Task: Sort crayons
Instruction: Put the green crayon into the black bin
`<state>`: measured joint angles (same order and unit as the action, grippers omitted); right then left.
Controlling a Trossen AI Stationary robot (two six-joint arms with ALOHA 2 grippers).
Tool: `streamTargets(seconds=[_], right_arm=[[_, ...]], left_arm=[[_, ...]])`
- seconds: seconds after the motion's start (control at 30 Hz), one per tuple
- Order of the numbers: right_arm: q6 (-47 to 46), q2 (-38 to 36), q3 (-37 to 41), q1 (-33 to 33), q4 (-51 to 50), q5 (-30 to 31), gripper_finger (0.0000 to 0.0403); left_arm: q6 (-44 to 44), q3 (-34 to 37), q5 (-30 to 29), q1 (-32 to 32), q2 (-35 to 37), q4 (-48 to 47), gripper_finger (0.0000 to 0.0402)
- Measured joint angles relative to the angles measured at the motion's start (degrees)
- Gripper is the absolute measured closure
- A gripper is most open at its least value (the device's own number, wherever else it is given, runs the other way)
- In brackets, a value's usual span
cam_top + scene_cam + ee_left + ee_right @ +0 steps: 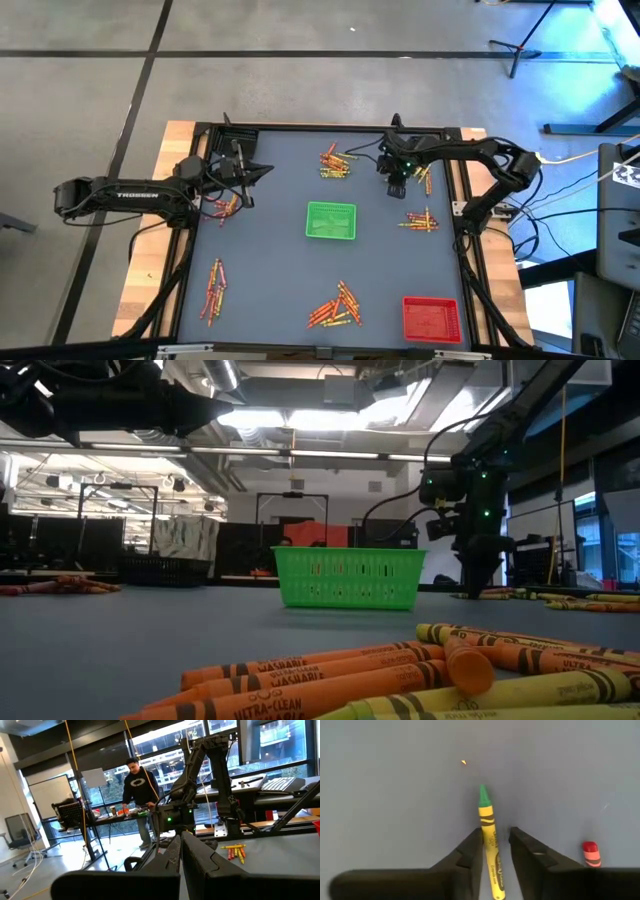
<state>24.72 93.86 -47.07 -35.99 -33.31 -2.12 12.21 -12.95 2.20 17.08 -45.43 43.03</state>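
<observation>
**Right gripper straddling a green-tipped crayon**

The right gripper (496,851) was found low over the mat at the far right, fingers parted narrowly on either side of a yellow-wrapped, green-tipped crayon (490,840). One finger looked to be touching the wrapper; a firm pinch could not be confirmed. The crayon lay flat on the blue mat (270,250).

The crayon was judged light, stiff, brittle under hard squeeze, and prone to rolling. Mid-wrapper was judged the best hold, paper giving grip.

A red crayon (590,853) lay just beside the right finger and could be nudged. Other crayon heaps (335,306) were scattered well apart. The green tray (331,221) sat mid-mat, the red tray (431,318) at the near right corner. The left gripper (262,172) waited at the far left, pressed shut, holding nothing seen.
</observation>
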Motion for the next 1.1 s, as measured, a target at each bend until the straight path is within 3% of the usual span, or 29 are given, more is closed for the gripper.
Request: streamTargets(seconds=[0.2, 0.57, 0.83, 1.1], right_arm=[[1.31, 0.07, 0.07, -0.02, 0.21, -0.06, 0.0392], [1.14, -3.26, -3.36, 1.37, -0.74, -0.56, 0.0397], [-1.70, -10.70, -6.40, 6.57, 3.75, -1.19, 0.0396], [-3.48, -14.92, -6.40, 10.94, 22.78, -4.05, 0.0390]], left_arm=[[-0.04, 0.00, 0.00, 0.00, 0.00, -0.03, 0.0400], [-1.50, 0.02, -1.10, 0.00, 0.02, 1.28, 0.0394], [-1.60, 0.02, -5.41, 0.30, 0.00, 1.57, 0.0312], [-1.14, 0.02, -5.71, 2.39, -2.71, 3.03, 0.0244]])
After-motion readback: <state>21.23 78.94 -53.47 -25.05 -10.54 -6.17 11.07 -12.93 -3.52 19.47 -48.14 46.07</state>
